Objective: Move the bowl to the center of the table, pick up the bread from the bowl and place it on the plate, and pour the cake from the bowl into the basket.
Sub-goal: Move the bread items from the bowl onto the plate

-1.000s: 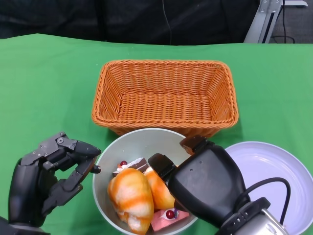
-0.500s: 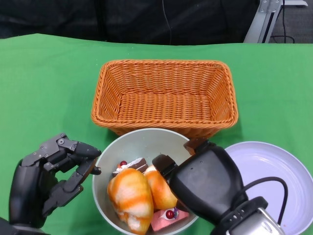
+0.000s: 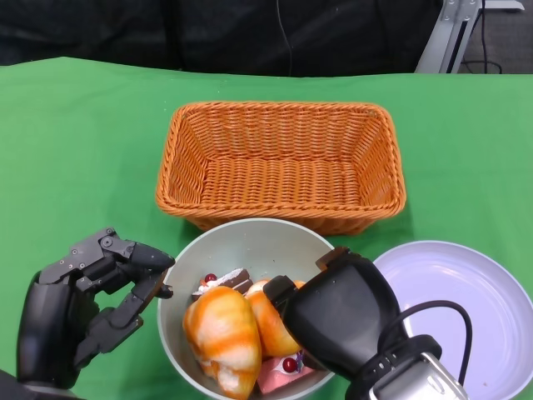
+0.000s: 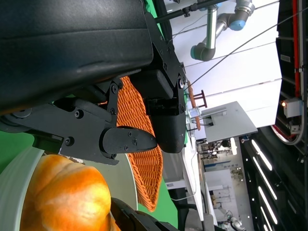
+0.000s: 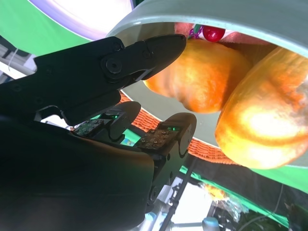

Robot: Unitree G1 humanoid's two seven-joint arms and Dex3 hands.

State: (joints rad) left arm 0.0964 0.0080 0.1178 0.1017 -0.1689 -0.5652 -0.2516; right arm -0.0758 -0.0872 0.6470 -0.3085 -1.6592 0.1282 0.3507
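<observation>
- The left hand (image 3: 79, 312) hovers over bare green table (image 3: 75, 150) just beside the bowl's left edge, fingers closed and holding nothing, fingertips almost at the rim.
- The bowl (image 3: 250, 242) lies near the table's front, its far rim close against the basket (image 3: 281, 162).
- Two bread pieces (image 3: 223, 337) and cake slices (image 3: 283, 371) fill its front half.
- The right hand (image 3: 346, 312) reaches over the bowl's right rim, fingers apart around a bread piece without closing.
- The plate (image 3: 466, 292) lies just right, partly under that arm.

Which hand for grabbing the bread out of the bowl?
Right. The right hand is over the bowl, fingers beside the bread, and on the plate's side. The left hand sits outside the bowl's rim.
</observation>
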